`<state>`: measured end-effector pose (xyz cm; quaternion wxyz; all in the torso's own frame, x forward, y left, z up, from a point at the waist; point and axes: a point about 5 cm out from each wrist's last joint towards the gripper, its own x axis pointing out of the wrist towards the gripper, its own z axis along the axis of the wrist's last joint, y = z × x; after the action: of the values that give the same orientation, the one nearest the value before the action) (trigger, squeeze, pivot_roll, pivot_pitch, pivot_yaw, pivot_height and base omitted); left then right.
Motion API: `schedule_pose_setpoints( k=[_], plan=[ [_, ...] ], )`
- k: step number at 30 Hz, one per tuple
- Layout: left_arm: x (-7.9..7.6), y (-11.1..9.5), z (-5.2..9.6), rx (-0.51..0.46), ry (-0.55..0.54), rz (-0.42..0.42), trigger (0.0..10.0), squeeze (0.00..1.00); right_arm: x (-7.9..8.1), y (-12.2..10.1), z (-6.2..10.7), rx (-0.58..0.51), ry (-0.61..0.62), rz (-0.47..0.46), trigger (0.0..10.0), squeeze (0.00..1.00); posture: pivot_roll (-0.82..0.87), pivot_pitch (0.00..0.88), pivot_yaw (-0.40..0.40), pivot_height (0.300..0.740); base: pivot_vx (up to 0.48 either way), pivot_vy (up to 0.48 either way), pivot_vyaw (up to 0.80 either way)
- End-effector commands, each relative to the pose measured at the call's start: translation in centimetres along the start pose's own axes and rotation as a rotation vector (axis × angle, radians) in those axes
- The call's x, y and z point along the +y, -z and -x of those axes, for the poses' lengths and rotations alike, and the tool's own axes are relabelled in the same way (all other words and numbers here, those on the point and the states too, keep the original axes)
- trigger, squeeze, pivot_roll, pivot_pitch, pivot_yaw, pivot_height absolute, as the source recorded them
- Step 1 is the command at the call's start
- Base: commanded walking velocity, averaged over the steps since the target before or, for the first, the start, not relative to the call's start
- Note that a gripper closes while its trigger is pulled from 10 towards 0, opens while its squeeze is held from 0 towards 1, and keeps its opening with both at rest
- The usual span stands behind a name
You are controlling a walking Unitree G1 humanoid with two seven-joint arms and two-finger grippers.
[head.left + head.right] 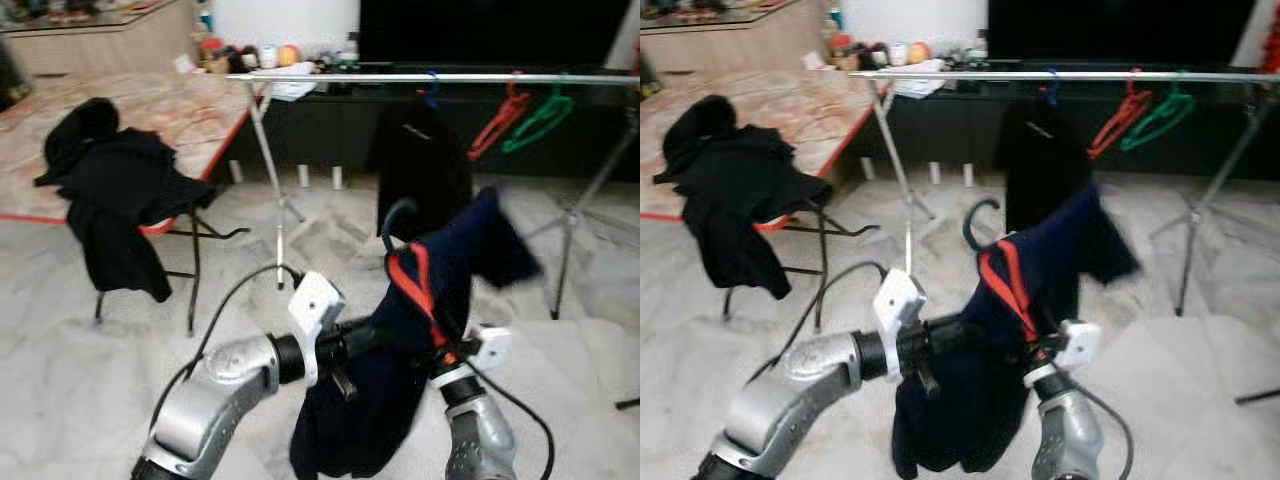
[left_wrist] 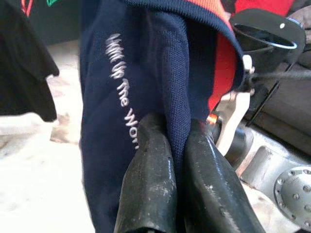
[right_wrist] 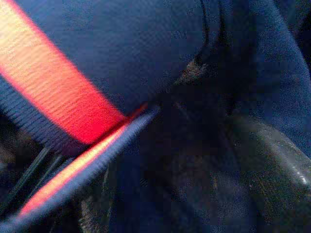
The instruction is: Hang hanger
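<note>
The left pincer (image 2: 177,160) is pinching a fold of the navy shirt (image 1: 440,290), its fingers clamped together on the cloth, likely to keep the garment from sliding off its dark hanger (image 1: 392,222). The right pincer (image 1: 448,352) is buried under the collar; whether its fingers are apart or closed, I cannot tell. Both arms are holding the shirt up near the robot, with the hook pointing toward the far rail (image 1: 400,77), where a black shirt (image 1: 420,165) and spare hangers (image 1: 520,118) are hanging.

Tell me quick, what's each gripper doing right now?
Left gripper: shut on the navy shirt.
Right gripper: buried in the shirt's folds at the collar; fingers cannot be told.
</note>
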<state>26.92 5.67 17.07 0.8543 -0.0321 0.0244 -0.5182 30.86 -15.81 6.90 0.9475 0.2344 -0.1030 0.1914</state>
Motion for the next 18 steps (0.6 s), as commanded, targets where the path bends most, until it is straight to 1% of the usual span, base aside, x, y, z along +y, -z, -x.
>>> schedule_pose_setpoints(
  k=[1,3,5,6,7,9,11,14,15,18],
  plan=[
    [-0.4,1.3,0.0,0.057,0.024,0.039,10.0,0.0,0.3,-0.5,-0.4,-0.034,-0.022,-0.013,10.0,0.0,0.04,0.081,0.066,0.74,0.0,0.0,0.0],
    [-0.5,1.3,-0.1,0.06,0.027,0.042,10.0,0.0,0.3,-0.5,-0.6,-0.026,-0.025,-0.007,10.0,0.0,0.04,0.079,0.064,0.74,0.0,0.0,0.0],
    [-0.5,1.3,-0.1,0.063,0.027,0.042,10.0,0.0,0.1,-0.2,-0.4,-0.009,0.016,0.01,10.0,0.0,0.05,0.077,0.061,0.74,0.0,0.0,0.0],
    [-0.5,1.3,-0.1,0.063,0.027,0.042,10.0,0.0,0.1,-0.2,-0.4,-0.009,0.016,0.01,10.0,0.0,0.05,0.077,0.061,0.74,0.0,0.0,0.0],
    [-0.5,1.3,0.0,0.063,0.025,0.041,10.0,0.0,0.1,-0.2,-0.2,-0.003,0.037,0.023,10.0,0.0,0.05,0.077,0.06,0.74,0.0,0.0,0.0],
    [-0.4,1.4,0.1,0.064,0.019,0.041,10.0,0.0,-0.6,0.1,0.2,0.018,0.141,0.059,10.0,0.0,0.05,0.076,0.059,0.74,0.0,0.0,0.0],
    [-0.4,1.5,0.2,0.067,0.008,0.041,10.0,0.0,-1.6,0.4,1.1,0.059,0.253,0.101,10.0,0.0,0.05,0.074,0.052,0.74,0.0,0.0,0.0],
    [-0.1,1.7,0.4,0.07,-0.017,0.04,10.0,0.0,-2.7,1.0,2.6,0.112,0.359,0.125,10.0,0.0,0.05,0.072,0.051,0.74,0.0,0.0,0.0],
    [-0.1,1.7,0.4,0.07,-0.017,0.04,10.0,0.0,-2.7,1.0,2.6,0.112,0.359,0.125,10.0,0.0,0.05,0.072,0.051,0.74,0.0,0.0,0.0],
    [0.2,1.8,0.6,0.067,-0.041,0.042,10.0,0.0,-3.3,1.6,3.9,0.164,0.42,0.146,10.0,0.0,0.04,0.068,0.046,0.74,0.0,0.0,0.0]
  ],
)
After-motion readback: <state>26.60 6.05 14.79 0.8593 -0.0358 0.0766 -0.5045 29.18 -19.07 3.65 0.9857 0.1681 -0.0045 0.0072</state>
